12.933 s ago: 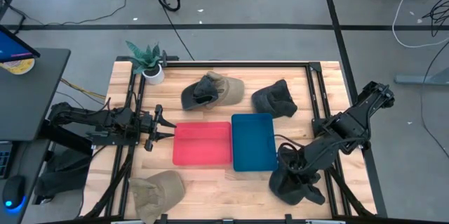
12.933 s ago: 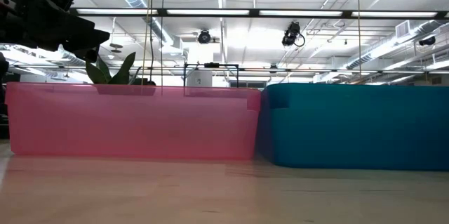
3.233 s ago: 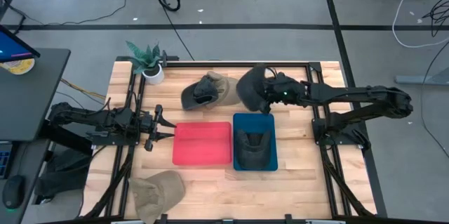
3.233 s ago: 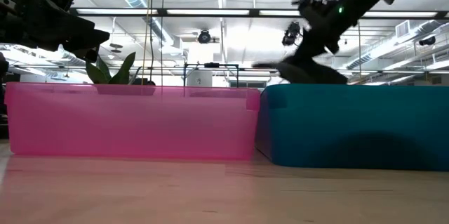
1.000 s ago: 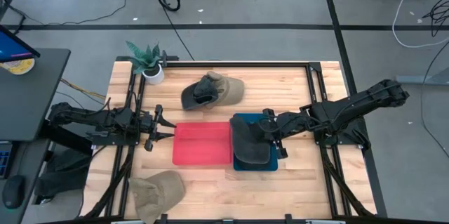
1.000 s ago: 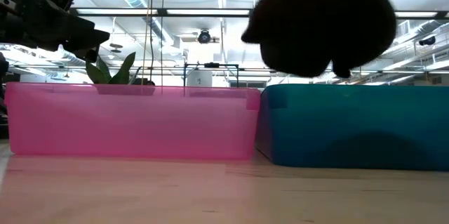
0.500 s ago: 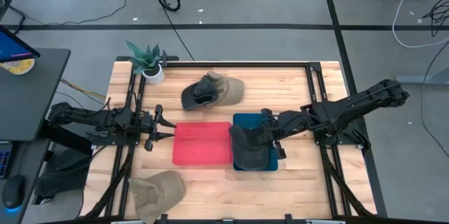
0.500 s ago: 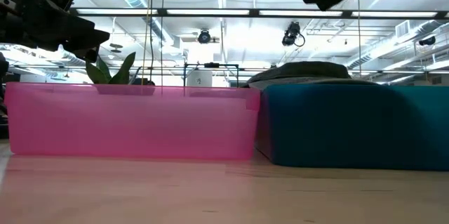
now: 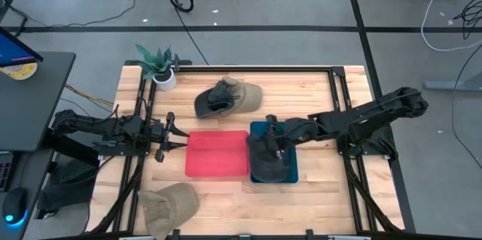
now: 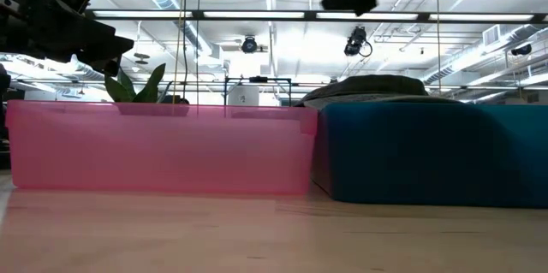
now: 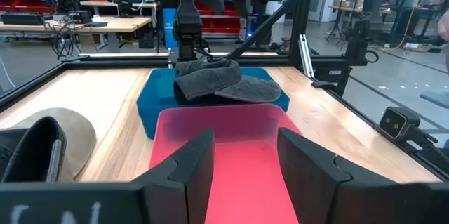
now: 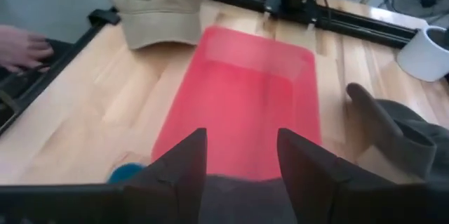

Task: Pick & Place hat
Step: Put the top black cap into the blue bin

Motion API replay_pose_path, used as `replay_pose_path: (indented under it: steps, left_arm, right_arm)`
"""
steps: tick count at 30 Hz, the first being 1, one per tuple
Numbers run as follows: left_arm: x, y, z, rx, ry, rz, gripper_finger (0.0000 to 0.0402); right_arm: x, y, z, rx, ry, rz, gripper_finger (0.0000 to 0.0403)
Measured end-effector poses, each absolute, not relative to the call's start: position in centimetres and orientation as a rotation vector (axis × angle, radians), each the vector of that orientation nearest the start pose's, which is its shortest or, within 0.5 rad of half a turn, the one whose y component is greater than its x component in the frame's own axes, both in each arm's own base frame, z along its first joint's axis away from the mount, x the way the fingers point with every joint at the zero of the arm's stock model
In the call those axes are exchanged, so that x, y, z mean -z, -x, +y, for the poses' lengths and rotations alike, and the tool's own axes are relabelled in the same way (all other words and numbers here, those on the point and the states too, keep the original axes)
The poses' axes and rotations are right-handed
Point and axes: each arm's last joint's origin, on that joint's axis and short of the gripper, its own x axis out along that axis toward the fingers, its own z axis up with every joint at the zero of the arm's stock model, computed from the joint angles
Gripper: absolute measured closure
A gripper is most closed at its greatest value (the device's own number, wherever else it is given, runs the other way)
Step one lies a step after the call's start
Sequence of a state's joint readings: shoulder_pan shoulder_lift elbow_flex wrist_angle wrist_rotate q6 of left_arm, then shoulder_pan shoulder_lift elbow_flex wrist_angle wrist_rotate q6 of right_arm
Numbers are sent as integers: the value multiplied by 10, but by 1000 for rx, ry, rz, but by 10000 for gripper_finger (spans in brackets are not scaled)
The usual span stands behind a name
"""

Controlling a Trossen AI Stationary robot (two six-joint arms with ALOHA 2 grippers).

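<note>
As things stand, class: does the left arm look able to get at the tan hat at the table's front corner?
Probably yes. The tan hat lies uncovered on the left arm's side, nothing on top of it. The left gripper, open, waits by the red bin.

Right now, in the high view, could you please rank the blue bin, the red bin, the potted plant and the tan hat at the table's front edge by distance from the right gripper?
1. Blue bin: directly under the right gripper, holding dark hats.
2. Red bin: beside the blue bin, toward the left arm.
3. Tan hat: front left corner.
4. Potted plant: back left corner, slightly farther than the tan hat.
</note>
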State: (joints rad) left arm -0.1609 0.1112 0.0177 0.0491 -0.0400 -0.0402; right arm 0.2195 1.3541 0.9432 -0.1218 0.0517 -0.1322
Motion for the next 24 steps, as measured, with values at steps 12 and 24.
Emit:
replay_pose_path:
  steps: [12, 24]
  left_arm:
    - [-165, -103, -15, 120, 36, 47, 241]
    - [-165, -103, -15, 120, 36, 47, 241]
  right_arm:
    - [-242, -341, 53, -146, 122, 791, 224]
    - [-230, -340, 49, -87, -2, 983, 224]
